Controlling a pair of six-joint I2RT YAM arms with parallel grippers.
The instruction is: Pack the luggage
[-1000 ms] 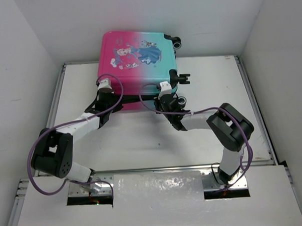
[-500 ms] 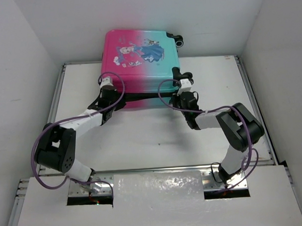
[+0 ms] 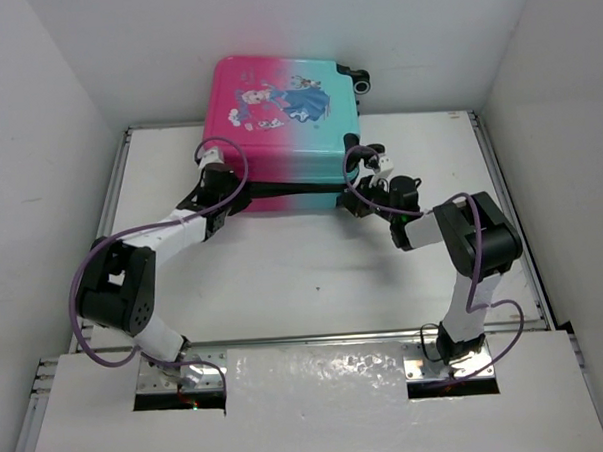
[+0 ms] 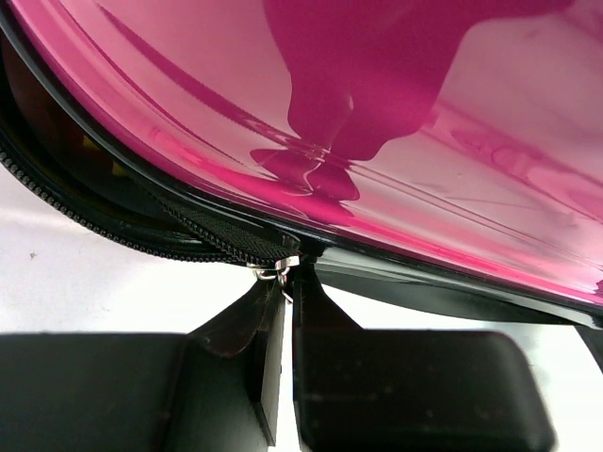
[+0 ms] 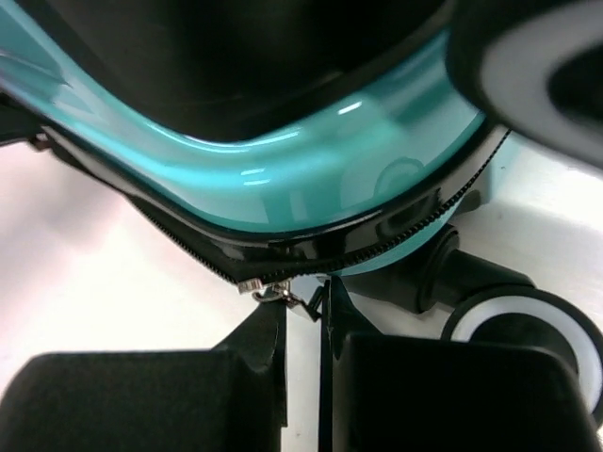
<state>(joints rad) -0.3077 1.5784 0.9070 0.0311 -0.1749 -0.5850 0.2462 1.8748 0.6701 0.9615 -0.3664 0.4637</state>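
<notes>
Left gripper [image 3: 215, 178], from above, sits against the near left corner of the luggage [image 3: 278, 147], and the right gripper [image 3: 363, 188] sits against its near right corner. The case lies flat at the far side of the table [image 3: 284, 277], printed shell up, wheels [image 3: 358, 80] on its right end. The lid looks slightly lifted along the near seam.

From the left wrist, the fingers [image 4: 268, 320] are pressed together, pinching a small metal zip pull [image 4: 276, 273] at the dark zipper track below the glossy pink shell [image 4: 443, 188].

From the right wrist, the fingers [image 5: 273, 325] are likewise closed, nipping the second zip pull [image 5: 278, 294] under the curved teal corner, with a wheel [image 5: 528, 330] just beside.

My judgement: the shell is stiff, smooth and too slippery and broad for these jaws, and the case seems light enough to slide or roll when tugged. The pulls are the sensible holds, though tiny and easy to lose. Pulling both at once should steady the case as the zipper rounds the corners.
</notes>
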